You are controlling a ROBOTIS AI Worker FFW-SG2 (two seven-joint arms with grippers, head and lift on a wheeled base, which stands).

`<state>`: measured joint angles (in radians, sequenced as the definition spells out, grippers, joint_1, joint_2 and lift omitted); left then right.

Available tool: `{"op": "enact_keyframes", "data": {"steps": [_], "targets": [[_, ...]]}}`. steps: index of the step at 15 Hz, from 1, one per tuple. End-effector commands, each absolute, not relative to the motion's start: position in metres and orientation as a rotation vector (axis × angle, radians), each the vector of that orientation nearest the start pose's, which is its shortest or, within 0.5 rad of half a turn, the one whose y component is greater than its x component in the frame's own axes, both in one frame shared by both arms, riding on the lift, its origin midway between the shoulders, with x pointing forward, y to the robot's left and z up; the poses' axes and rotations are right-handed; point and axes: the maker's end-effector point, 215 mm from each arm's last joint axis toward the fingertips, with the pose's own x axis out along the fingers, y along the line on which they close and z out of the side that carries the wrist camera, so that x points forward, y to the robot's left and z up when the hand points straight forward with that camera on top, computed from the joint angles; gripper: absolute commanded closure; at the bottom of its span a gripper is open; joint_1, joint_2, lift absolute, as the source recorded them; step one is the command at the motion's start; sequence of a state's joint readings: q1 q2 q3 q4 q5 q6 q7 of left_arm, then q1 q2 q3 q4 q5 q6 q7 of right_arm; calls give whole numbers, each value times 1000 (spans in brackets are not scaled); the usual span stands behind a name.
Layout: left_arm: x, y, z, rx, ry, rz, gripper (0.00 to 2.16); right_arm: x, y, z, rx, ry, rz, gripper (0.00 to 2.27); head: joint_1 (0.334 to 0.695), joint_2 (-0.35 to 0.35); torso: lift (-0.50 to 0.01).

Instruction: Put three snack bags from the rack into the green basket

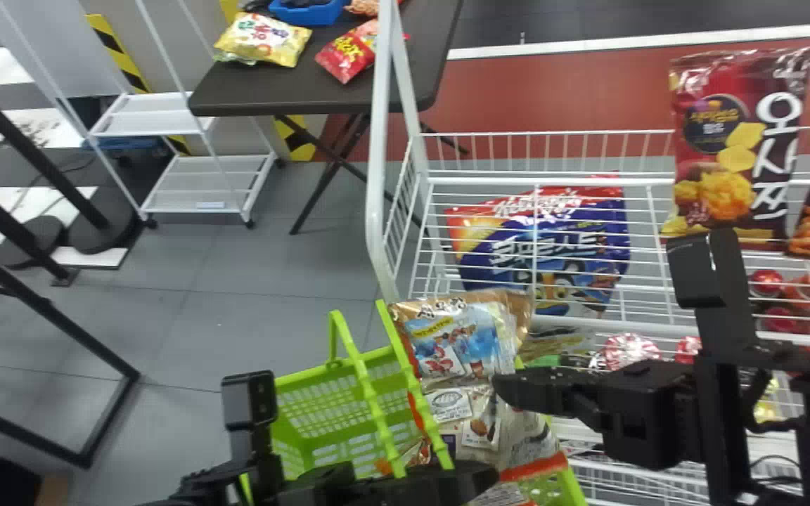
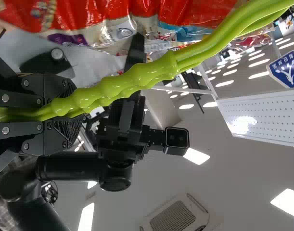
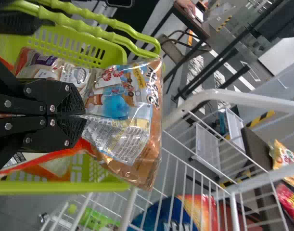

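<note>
In the head view my right gripper (image 1: 507, 392) is over the right part of the green basket (image 1: 335, 393), shut on a gold and blue snack bag (image 1: 458, 344). The right wrist view has that gripper (image 3: 77, 115) pinching the crinkled bag (image 3: 130, 103) above the basket (image 3: 108, 50). Other bags (image 3: 41, 67) lie inside the basket under it. My left gripper (image 1: 479, 481) keeps at the basket's near side; by the left wrist view the gripper (image 2: 67, 114) is closed around the green handles (image 2: 132, 79).
A white wire rack (image 1: 549, 179) stands on the right, with a blue and red bag (image 1: 545, 246) behind its wires and a dark red bag (image 1: 735, 147) farther right. A dark table (image 1: 292, 98) and a white cart (image 1: 208, 183) are beyond, with grey floor between.
</note>
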<state>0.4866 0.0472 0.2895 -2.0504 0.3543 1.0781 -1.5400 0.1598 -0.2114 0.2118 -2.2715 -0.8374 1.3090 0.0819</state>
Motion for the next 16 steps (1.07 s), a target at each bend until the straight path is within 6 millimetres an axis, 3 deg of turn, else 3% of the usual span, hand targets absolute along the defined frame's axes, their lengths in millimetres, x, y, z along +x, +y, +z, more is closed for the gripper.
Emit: {"op": "enact_keyframes", "data": {"steps": [1, 3, 4, 5, 6, 7, 12, 14, 16], "targets": [[237, 109, -359, -996, 579, -1276, 2148, 312, 39, -392, 341, 906, 924, 2250, 695, 285, 0], [237, 109, -359, -995, 578, -1274, 2145, 301, 45, -410, 362, 948, 923, 2219, 695, 308, 0], [238, 110, -359, -995, 578, -1273, 2145, 293, 46, -419, 365, 972, 924, 2074, 695, 316, 0], [238, 110, -359, -994, 578, -1270, 2145, 291, 45, -424, 365, 982, 919, 1781, 695, 324, 0], [238, 111, -360, -994, 578, -1268, 2145, 289, 42, -429, 357, 989, 907, 1008, 695, 339, 0], [238, 112, -360, -993, 577, -1267, 2148, 288, 40, -432, 354, 995, 900, 43, 695, 343, 0], [239, 113, -359, -995, 573, -1267, 2145, 317, 19, -416, 431, 921, 854, 49, 695, 321, 0], [237, 112, -359, -999, 576, -1267, 2145, 357, -12, -402, 447, 822, 776, 49, 695, 299, 0], [237, 114, -359, -997, 576, -1265, 2145, 404, -65, -400, 369, 719, 633, 39, 695, 227, 0]]}}
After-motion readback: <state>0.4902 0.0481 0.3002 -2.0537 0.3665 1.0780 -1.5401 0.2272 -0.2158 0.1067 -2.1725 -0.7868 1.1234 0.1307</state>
